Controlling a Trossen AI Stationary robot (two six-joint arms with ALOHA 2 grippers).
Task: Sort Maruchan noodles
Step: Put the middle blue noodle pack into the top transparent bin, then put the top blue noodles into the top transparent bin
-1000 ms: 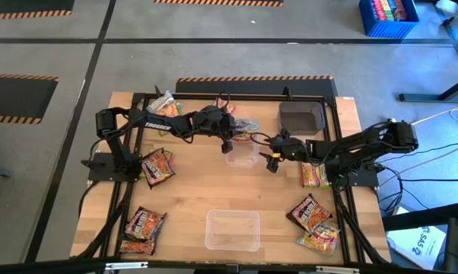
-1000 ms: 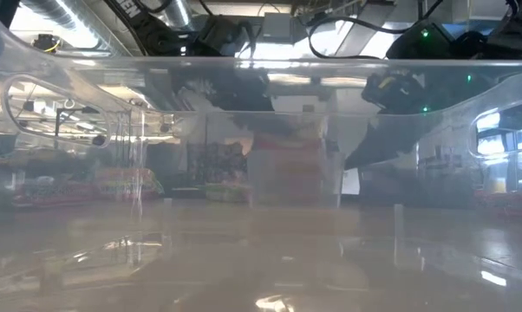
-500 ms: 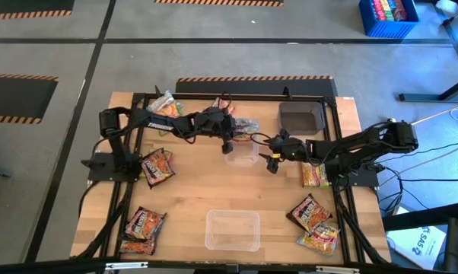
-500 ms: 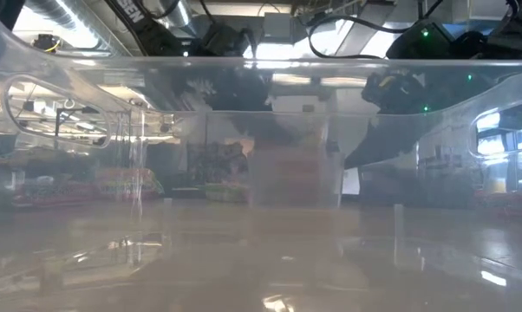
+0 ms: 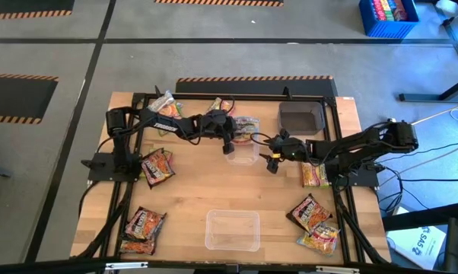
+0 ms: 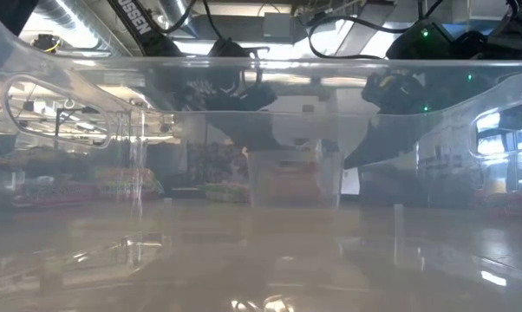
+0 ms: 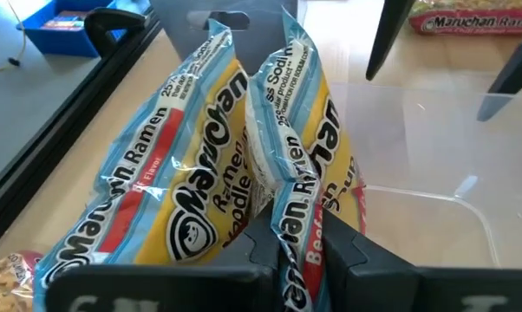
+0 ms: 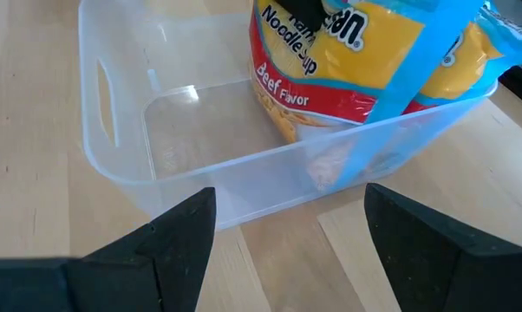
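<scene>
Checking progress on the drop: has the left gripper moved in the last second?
Yes, slightly. In the high view the left gripper, shut on a noodle packet, stays over the clear tub, but its arm's elbow has shifted toward the table's right side.

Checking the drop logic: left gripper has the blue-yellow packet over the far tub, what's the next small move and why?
Probably open the left gripper. It pinches the blue-yellow packet, whose lower end already hangs inside the clear tub; the right gripper waits open beside it.
</scene>
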